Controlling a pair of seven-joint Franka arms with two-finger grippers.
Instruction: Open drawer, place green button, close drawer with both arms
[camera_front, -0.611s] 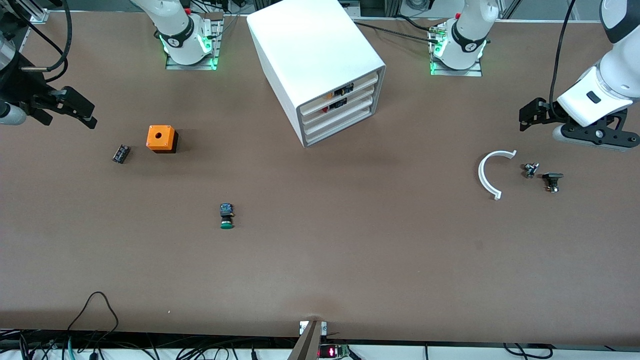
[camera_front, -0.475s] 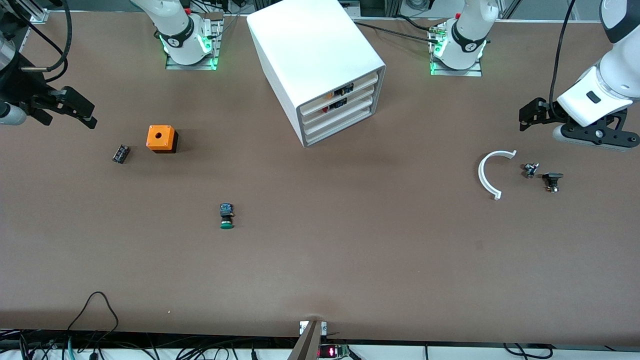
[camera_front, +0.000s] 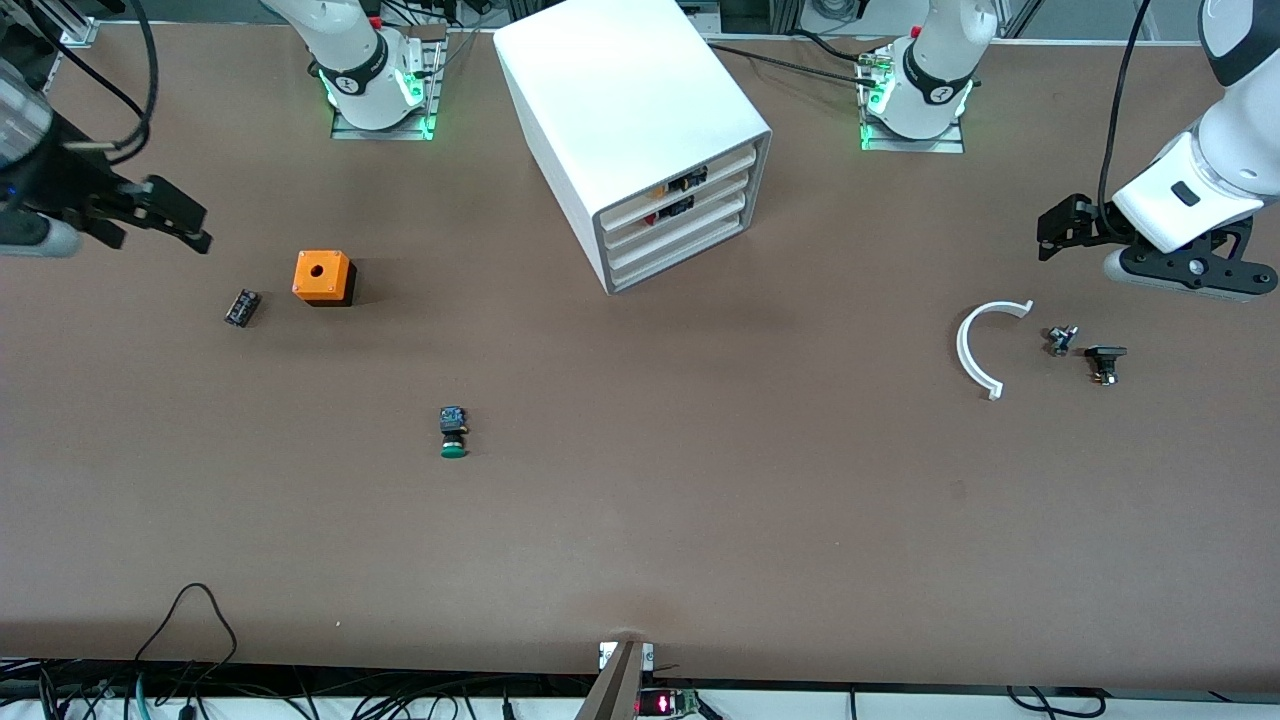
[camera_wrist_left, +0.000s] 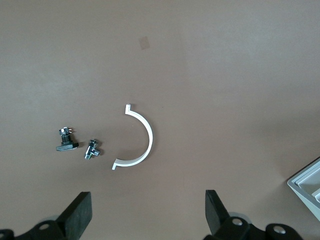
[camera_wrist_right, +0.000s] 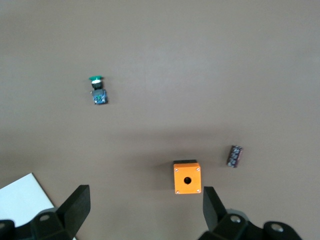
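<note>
The white grey-framed cabinet (camera_front: 640, 130) stands between the arm bases, and a corner of it shows in the left wrist view (camera_wrist_left: 307, 185) and in the right wrist view (camera_wrist_right: 22, 200). Its third drawer (camera_front: 680, 233) is shut. The green-capped button (camera_front: 453, 432) lies on its side on the table, nearer to the front camera than the cabinet, and also shows in the right wrist view (camera_wrist_right: 98, 90). My right gripper (camera_front: 190, 228) hangs open and empty over the right arm's end of the table (camera_wrist_right: 145, 212). My left gripper (camera_front: 1050, 235) hangs open and empty over the left arm's end (camera_wrist_left: 147, 215).
An orange cube with a round hole (camera_front: 322, 277) (camera_wrist_right: 187, 177) and a small flat black part (camera_front: 242, 307) (camera_wrist_right: 235, 155) lie near the right gripper. A white arc (camera_front: 980, 345) (camera_wrist_left: 137, 137) and two small metal parts (camera_front: 1061, 340) (camera_front: 1104, 360) lie near the left gripper.
My right gripper has shifted a little toward the cabinet. The left arm, the button and the drawers have not moved.
</note>
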